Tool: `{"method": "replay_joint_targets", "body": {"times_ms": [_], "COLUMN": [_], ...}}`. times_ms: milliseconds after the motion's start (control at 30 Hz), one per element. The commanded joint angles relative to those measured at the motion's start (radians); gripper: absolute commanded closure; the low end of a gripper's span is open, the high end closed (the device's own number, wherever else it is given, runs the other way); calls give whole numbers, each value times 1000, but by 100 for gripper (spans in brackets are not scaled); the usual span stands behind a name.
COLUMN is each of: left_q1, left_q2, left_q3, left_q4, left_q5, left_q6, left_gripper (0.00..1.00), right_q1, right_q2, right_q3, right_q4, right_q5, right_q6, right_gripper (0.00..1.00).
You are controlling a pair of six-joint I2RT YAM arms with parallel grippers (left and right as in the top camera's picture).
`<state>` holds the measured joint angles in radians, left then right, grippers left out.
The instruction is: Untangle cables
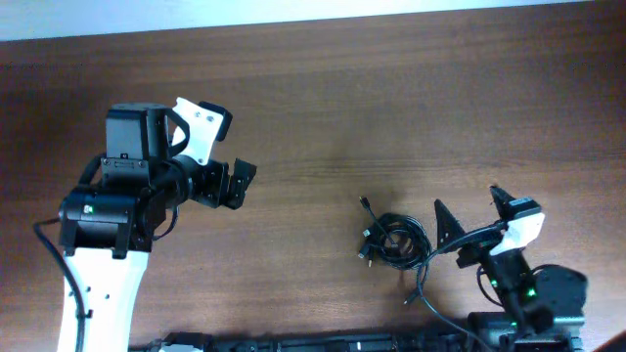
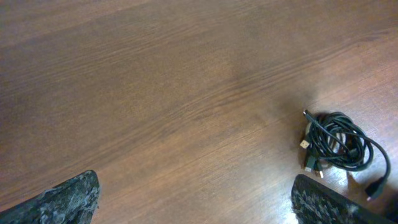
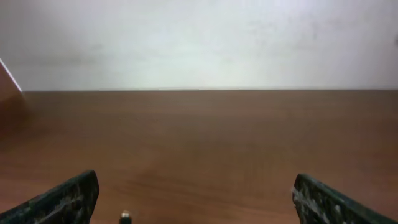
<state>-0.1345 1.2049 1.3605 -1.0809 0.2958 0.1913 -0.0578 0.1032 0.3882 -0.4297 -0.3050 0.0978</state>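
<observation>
The cables (image 1: 396, 241) lie as one small knotted bundle of thin black cords on the wooden table, right of centre near the front. Plug ends stick out to its left. The bundle also shows at the right edge of the left wrist view (image 2: 336, 142). My left gripper (image 1: 235, 184) is open and empty, well to the left of the bundle. My right gripper (image 1: 469, 215) is open and empty, just right of the bundle. Only one small plug tip (image 3: 125, 216) shows in the right wrist view.
The brown wooden table (image 1: 323, 98) stretches bare behind and between the arms. A pale wall (image 3: 199, 37) stands beyond the far edge. The right arm's base (image 1: 533, 303) sits at the front right corner.
</observation>
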Motion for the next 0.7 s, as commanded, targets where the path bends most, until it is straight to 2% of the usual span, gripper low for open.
{"method": "replay_joint_targets", "body": {"times_ms": [0,167,333,500,667], "left_q1": [-3,-3,-3,-3,-3], "left_q2": [5,5,5,5,5], "left_q3": [22,22,22,22,22], "left_q4": [-2,-2,-2,-2,-2], "left_q5": [-4,-4,-3,-3,-3], "left_q6": [16,16,16,16,16], "left_gripper": [1,1,1,1,1], "right_q1": [4,4,4,4,5], "right_q2": [162,448,712,866,992], "right_q3": [149,393,620,666,666], "right_q4": [-87,-345,-583,-644,-691], "right_q5": [-2,-2,-2,-21,-220], "right_q6": [-16,-76,-76,-54,-59], "right_gripper": [1,1,1,1,1]}}
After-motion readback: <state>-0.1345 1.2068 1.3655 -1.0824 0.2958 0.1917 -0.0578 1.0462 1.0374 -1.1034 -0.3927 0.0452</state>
